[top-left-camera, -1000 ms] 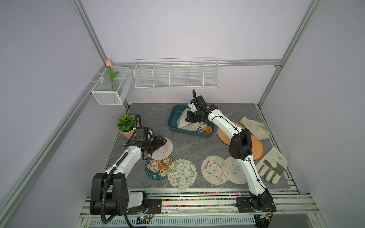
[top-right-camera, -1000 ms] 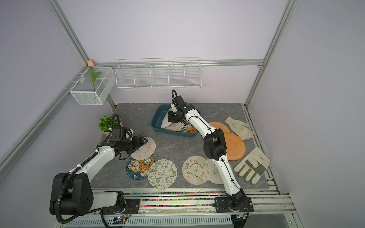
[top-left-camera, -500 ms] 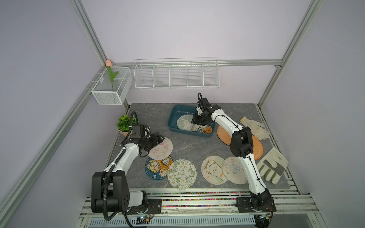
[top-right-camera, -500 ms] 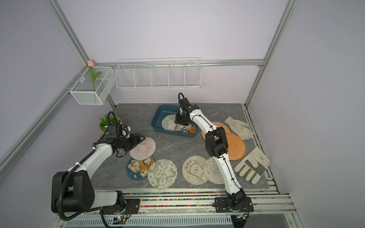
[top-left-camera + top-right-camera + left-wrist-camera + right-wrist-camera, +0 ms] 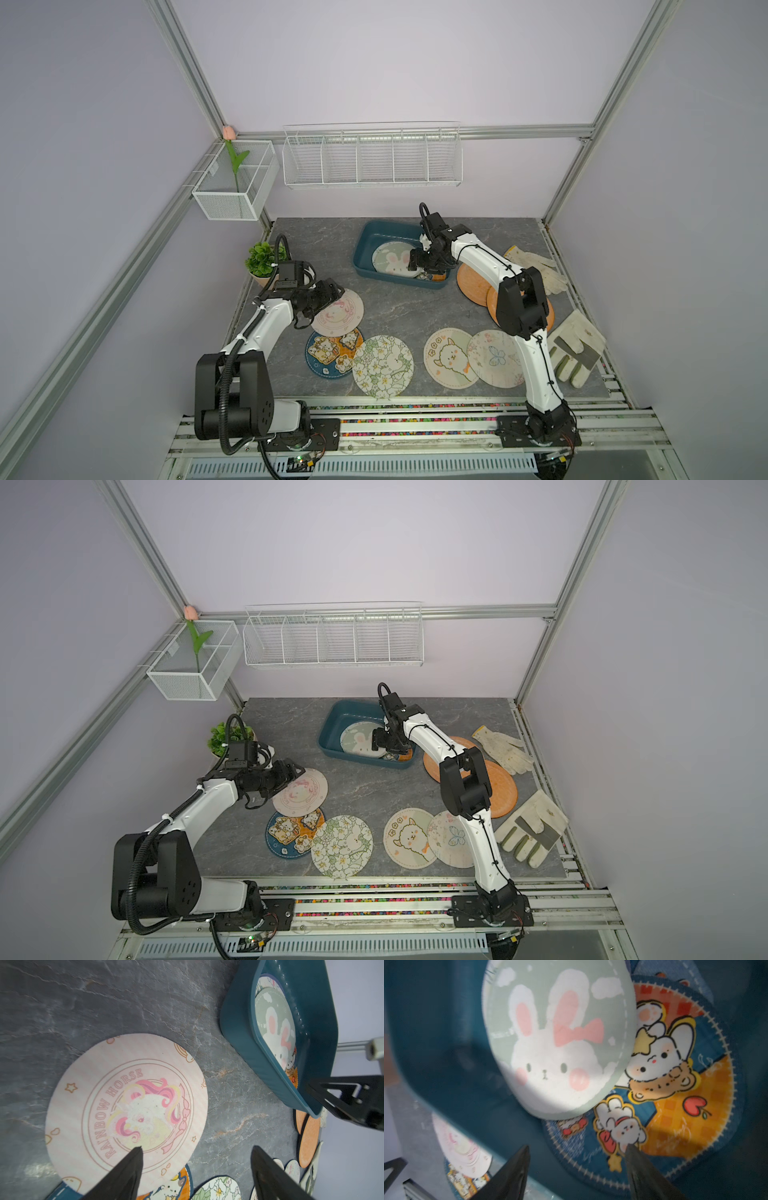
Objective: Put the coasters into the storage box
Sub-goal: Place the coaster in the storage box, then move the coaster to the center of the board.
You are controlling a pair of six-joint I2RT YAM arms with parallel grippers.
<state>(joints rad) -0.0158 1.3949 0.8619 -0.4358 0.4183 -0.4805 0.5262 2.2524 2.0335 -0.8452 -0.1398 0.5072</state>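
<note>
**Teal box part-filled, both pincers empty**

**Top views.** The box [image 5: 362,253] sits upper centre of the grey bench [image 5: 395,307]. A bunny coaster [image 5: 392,259] lies inside it. The right pincer [image 5: 417,262] hangs over the box's right half. Seven coasters lie outside:
- a pink coaster [image 5: 340,313] left of centre, with the left pincer [image 5: 328,291] at its left edge;
- a blue coaster [image 5: 330,353] and a floral coaster [image 5: 382,365] below it;
- an alpaca coaster [image 5: 451,357] and a butterfly coaster [image 5: 494,357] lower right;
- two orange coasters [image 5: 471,280] right of the box, partly under the arm.

**Left wrist.** The left pincer [image 5: 196,1148] stands apart and empty. One tip is over the pink coaster [image 5: 126,1105] and the other is over bare bench, so the jaws straddle its rim. The pink coaster overlaps the blue one.

**Right wrist.** The right pincer [image 5: 577,1147] stands apart with nothing between the tips. It is above a second blue coaster [image 5: 675,1105] in the box. The bunny coaster [image 5: 554,1043] overlaps that coaster and looks tilted towards the wall; I cannot tell whether it rests on it.

**Risks.**
- The pink coaster is thin and flat on the bench, so the tips may skate over it and close on nothing.
- They could also drag the blue coaster beneath it.
- A tilted bunny coaster would leave an uneven bed, and later coasters could ride up over the rim.
- The right pincer is only at about the height of the box's rim, and a sideways exit could snag the wall and shove it.
- If the left arm carries to the box while the right is over it, the arms could meet.
</note>
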